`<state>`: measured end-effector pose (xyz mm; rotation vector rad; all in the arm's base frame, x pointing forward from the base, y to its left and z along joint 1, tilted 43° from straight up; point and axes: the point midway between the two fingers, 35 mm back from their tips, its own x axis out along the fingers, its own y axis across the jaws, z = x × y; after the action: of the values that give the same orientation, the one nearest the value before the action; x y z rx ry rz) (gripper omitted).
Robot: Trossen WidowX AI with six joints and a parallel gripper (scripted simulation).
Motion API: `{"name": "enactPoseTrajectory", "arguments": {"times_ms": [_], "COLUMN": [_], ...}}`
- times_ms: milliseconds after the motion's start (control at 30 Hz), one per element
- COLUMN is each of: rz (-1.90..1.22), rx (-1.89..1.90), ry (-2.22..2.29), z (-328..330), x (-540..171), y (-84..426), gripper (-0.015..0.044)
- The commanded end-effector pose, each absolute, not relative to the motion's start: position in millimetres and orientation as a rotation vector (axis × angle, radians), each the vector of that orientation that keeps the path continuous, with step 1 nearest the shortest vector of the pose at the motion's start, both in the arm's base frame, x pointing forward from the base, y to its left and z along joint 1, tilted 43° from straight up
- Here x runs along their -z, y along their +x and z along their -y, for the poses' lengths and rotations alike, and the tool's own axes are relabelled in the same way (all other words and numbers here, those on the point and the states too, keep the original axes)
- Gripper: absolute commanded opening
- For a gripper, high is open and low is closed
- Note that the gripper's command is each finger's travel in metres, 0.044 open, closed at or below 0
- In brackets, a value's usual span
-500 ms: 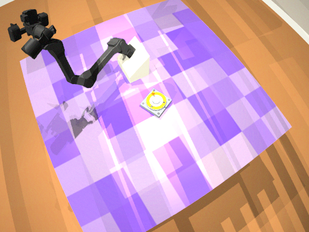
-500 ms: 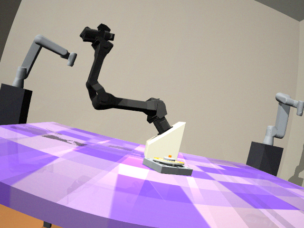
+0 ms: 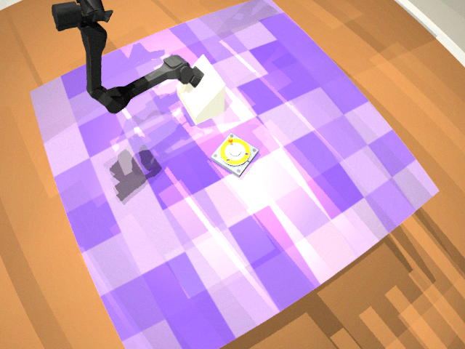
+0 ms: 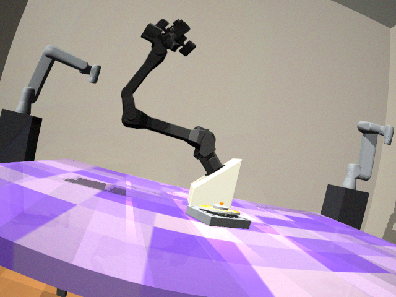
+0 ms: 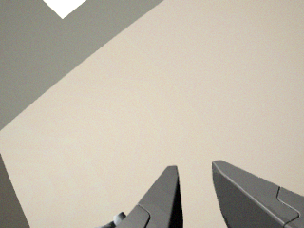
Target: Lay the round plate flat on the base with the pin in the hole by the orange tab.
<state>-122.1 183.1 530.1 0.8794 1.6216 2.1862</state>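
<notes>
The gripper (image 4: 169, 31) is high in the air, almost shut and holding nothing, far from the yellow round plate (image 3: 235, 151) on its grey base (image 3: 219, 155), so swinging down blind could bump the plate crooked.

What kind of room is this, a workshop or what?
Probably a robot test room: a black arm mounted on a cream wedge block on a purple checkered table, and grey arms on dark pedestals by bare walls.
</notes>
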Motion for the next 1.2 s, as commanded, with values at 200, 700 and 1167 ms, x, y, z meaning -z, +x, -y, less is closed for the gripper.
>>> {"name": "enactPoseTrajectory", "arguments": {"times_ms": [200,700,1167], "rz": [-1.394,-1.082,-1.13], "rx": [-1.511,-0.541,0.26], "ry": [1.037,0.775,0.181], "z": [-314,-317,-130], "x": [-438,-241,-78], "y": [-10,213,308], "gripper": [0.0,0.0,0.0]}}
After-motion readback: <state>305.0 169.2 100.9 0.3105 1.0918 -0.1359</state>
